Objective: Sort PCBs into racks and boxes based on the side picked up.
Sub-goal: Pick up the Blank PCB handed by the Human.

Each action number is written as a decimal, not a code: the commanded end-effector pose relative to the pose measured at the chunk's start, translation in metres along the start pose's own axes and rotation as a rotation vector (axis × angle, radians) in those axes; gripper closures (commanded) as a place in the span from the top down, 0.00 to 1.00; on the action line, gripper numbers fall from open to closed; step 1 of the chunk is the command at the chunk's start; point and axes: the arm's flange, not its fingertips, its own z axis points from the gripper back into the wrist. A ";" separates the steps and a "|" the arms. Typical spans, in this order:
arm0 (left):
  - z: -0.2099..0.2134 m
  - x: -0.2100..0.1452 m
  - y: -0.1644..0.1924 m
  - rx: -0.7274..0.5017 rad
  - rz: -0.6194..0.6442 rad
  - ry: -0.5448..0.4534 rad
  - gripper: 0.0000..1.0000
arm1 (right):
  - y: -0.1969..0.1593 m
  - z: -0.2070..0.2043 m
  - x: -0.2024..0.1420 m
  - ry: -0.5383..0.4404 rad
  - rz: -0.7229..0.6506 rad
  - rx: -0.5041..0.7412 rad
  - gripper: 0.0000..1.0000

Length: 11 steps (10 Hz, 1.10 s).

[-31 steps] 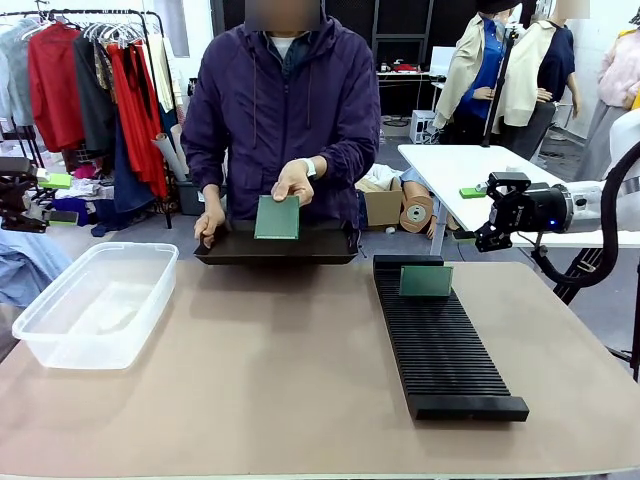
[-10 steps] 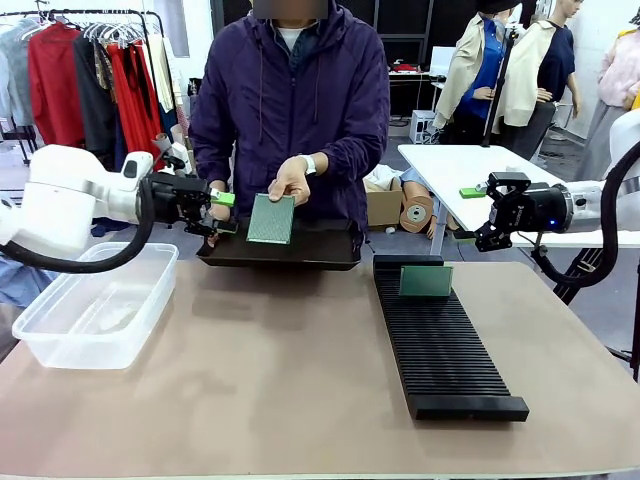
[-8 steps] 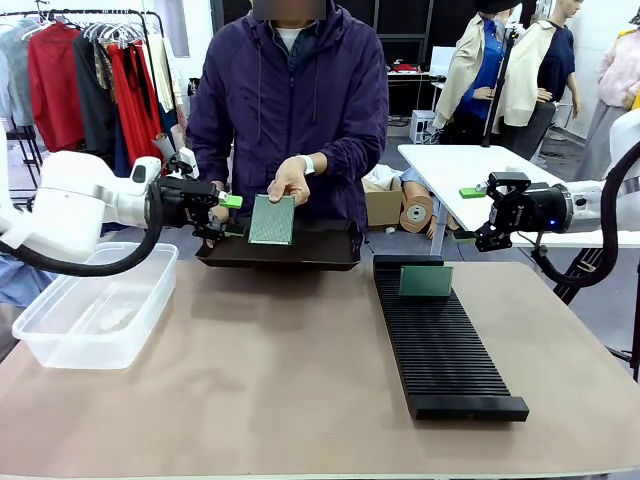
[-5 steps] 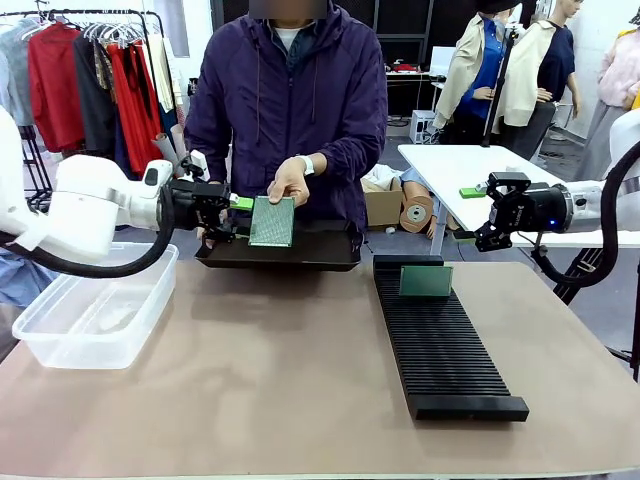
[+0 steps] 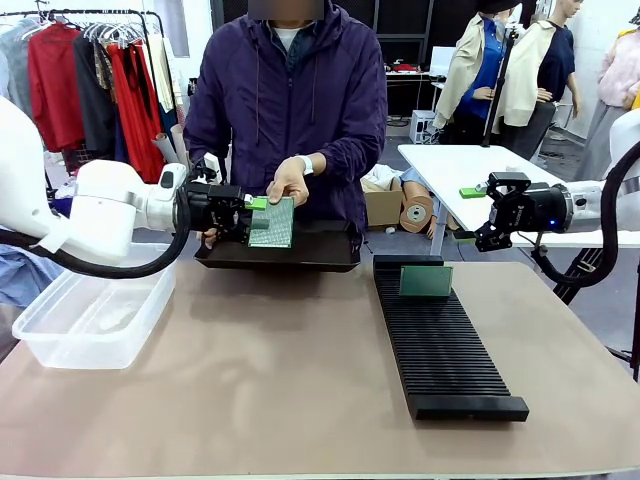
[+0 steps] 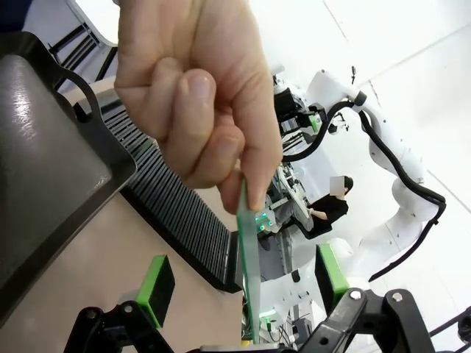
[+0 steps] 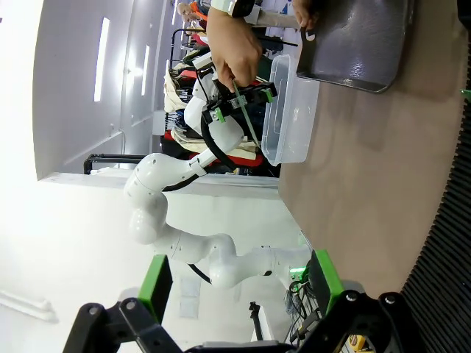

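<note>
One PCB [image 5: 275, 226], at 11 o'clock, is bracketed by the wide-spread left gripper [image 5: 252, 218]; pads [image 6: 154, 285] should be squared before clamping. Right gripper [image 5: 474, 216]: agape, 2 o'clock.

At the start the left arm [image 5: 110, 215] had just its gripper in frame. Since then it's swung in from the left and kept creeping right toward the person. The left gripper [image 5: 254, 214] was short of the PCB [image 5: 273, 226] a second ago; now its spread jaws straddle the board's left edge. Wrist cam: board edge-on between the pads [image 6: 155, 288], touching neither. The hand [image 5: 290, 182] turned the PCB early on: plain face then, dotted face now. The other hand [image 5: 207, 237] at the tray [image 5: 300, 255] is now mostly hidden behind the gripper.
</note>
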 end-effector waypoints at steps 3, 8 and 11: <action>-0.009 0.000 0.006 -0.001 0.006 -0.040 0.83 | 0.001 0.000 0.000 -0.004 0.008 -0.004 1.00; -0.007 -0.003 0.008 -0.010 0.008 -0.050 0.00 | 0.001 0.000 0.000 -0.004 0.008 -0.004 1.00; -0.007 -0.004 0.009 -0.015 0.013 -0.060 0.00 | 0.001 0.000 0.000 -0.004 0.008 -0.004 1.00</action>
